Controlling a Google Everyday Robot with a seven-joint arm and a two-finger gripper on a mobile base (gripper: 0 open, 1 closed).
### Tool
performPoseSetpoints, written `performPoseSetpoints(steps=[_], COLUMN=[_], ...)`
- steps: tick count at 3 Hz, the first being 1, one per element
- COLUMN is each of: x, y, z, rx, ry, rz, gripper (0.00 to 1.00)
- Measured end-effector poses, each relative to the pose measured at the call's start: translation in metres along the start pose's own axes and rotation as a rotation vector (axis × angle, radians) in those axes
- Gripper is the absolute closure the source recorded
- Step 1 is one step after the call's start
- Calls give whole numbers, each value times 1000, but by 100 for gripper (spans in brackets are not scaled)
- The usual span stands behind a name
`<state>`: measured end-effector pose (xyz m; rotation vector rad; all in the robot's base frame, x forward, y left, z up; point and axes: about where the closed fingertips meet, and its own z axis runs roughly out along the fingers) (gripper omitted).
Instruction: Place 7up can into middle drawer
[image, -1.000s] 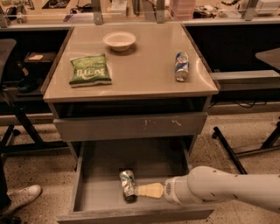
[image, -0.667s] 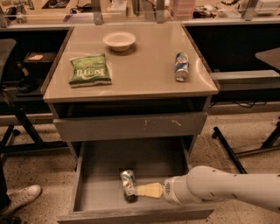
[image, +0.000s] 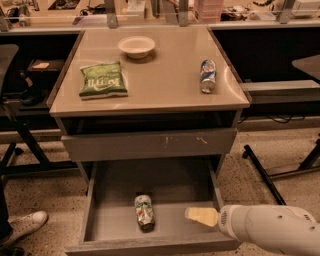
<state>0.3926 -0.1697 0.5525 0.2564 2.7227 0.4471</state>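
Note:
The 7up can (image: 144, 212), silver-white and green and dented, lies on its side on the floor of the open middle drawer (image: 105, 222), near the front and a little left of centre. My gripper (image: 200, 216) is in the drawer's right front part, to the right of the can and apart from it. Its yellowish fingertips (image: 203, 216) point left toward the can. Nothing is held between them.
The cabinet top (image: 165, 80) carries a green chip bag (image: 102, 80), a white bowl (image: 136, 47) and a blue-and-white can (image: 207, 76) lying on its side. A closed drawer front with pale scratches (image: 150, 144) sits above the open one. Chair legs stand left and right.
My gripper has drawn back to the right, away from the 7up can, which it was touching before. The can stays lying in the drawer.

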Motion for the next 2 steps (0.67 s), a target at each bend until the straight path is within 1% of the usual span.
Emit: performPoseSetpoints(steps=[1,2], x=[37,49], y=[-55,-86], z=[-42,-69], rx=[149,220], ry=[40,40], rz=[-17,21], gripper=[0,0])
